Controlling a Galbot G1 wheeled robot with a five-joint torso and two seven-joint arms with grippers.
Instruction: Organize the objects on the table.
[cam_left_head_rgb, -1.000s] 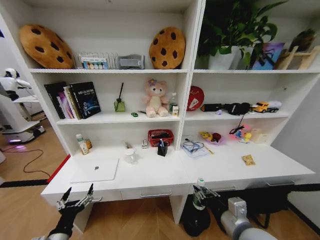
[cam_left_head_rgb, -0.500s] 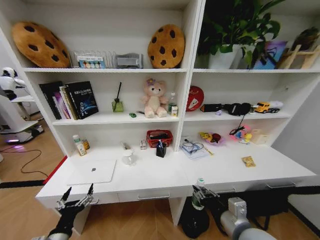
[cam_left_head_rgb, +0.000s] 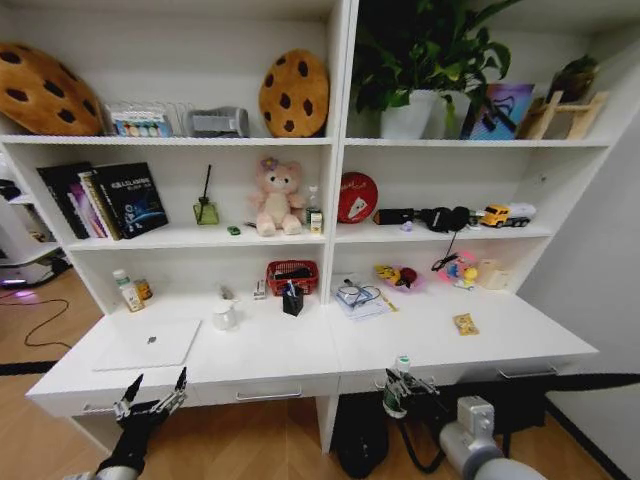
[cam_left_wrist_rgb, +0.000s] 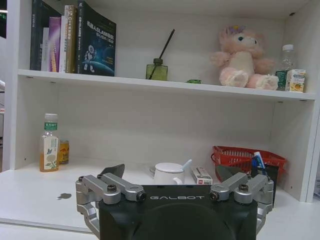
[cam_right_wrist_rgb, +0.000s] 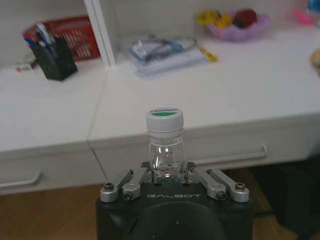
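**Friend:** What is closest to you?

**Me:** My two grippers, low down in front of the table (cam_left_head_rgb: 270, 350). The left gripper (cam_left_head_rgb: 158, 380) holds nothing, and its fingers are spread wide apart. The right gripper (cam_left_head_rgb: 400, 385) is squeezed onto a little bottle (cam_right_wrist_rgb: 165, 145). It is a clear one with a green and white cap, and it stands up straight.

**Friend:** Is anything hard to see?

**Me:** Yes. I count four drawer handles (cam_left_head_rgb: 268, 396), but the left one is partly behind my left gripper. The pens (cam_right_wrist_rgb: 42, 35) in the black cup (cam_right_wrist_rgb: 56, 65) are too small to count. (I can tell that some are blue.) The left cookie cushion is cut off at the edge of the head view.

**Friend:** Did anything move?

**Me:** My head camera turned, so the whole picture slid to the left. The things on the table kept their places next to each other. My grippers are held just like before.

**Friend:** What is on the table?

**Me:** One laptop (cam_left_head_rgb: 148, 343) lies flat and shut on the left side. Behind it are one mug (cam_left_head_rgb: 226, 315) and one red basket (cam_left_head_rgb: 292, 272), with the black cup just in front of the basket.

**Friend:** And farther back?

**Me:** On the shelf above are one green toy car (cam_left_head_rgb: 233, 230) and one teddy bear (cam_left_head_rgb: 275, 197) beside it. Highest up are two cookie cushions (cam_left_head_rgb: 293, 92).
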